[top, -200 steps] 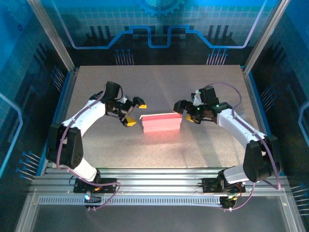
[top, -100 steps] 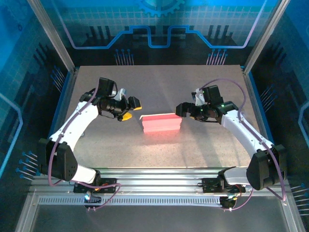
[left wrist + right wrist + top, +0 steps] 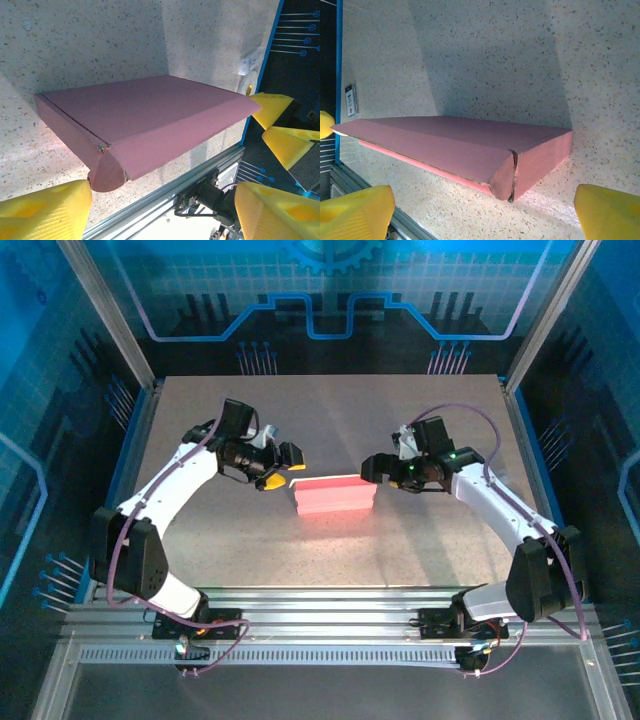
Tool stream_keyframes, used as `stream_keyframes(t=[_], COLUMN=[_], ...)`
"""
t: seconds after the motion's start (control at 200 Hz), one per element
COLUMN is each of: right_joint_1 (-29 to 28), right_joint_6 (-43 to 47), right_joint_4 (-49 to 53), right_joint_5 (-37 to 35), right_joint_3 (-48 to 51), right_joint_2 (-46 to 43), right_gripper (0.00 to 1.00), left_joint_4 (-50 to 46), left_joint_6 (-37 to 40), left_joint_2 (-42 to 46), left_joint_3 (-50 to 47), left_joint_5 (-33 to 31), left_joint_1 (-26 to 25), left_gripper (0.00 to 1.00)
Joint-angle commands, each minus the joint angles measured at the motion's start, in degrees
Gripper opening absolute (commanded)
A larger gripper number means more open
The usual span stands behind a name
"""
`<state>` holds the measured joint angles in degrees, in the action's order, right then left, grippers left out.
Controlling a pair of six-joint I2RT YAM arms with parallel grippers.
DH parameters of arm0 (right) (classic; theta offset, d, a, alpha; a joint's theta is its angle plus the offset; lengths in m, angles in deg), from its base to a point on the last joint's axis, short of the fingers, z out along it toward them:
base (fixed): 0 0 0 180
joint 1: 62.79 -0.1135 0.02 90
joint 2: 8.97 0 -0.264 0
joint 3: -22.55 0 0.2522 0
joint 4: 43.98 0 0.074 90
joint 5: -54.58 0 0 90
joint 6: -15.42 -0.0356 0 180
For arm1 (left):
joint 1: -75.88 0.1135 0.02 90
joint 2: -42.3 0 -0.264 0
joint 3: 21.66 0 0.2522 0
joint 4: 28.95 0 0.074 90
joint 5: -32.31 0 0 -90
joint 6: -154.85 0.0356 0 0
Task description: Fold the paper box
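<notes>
- The left gripper [image 3: 282, 468] had drawn back from the paper box [image 3: 335, 495] half a second ago. It has now come forward again, and the box's left end lies just ahead of its jaws.
- Its jaws have narrowed somewhat, with a gap left between them.
- The right gripper [image 3: 369, 469] has shifted only slightly at the box's right end, its jaws a touch narrower.

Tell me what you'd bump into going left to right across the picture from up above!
left hand → paper box → right hand. Both hands are open, one at each end of the pink box.
</notes>
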<state>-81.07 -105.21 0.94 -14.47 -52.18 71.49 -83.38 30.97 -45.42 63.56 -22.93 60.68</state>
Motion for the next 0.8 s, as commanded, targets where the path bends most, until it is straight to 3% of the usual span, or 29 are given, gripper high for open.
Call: stream_keyframes(t=[0.0,0.796], right_joint_1=[-1.11,-4.44], right_joint_6=[-0.7,-1.06], right_joint_4=[-0.76,-1.71], right_joint_5=[-1.16,-3.88], right_joint_3=[-2.31,-2.86], right_joint_2=[1.64,5.36], right_gripper=[0.93,0.89], left_joint_4=[-0.12,1.98], left_joint_6=[1.55,-1.09], left_joint_2=[-0.83,-2.74], left_joint_3=[1.8,2.44], left_joint_5=[1.45,3.19], left_joint_1=[-0.7,-2.73], left_gripper=[0.76,0.75])
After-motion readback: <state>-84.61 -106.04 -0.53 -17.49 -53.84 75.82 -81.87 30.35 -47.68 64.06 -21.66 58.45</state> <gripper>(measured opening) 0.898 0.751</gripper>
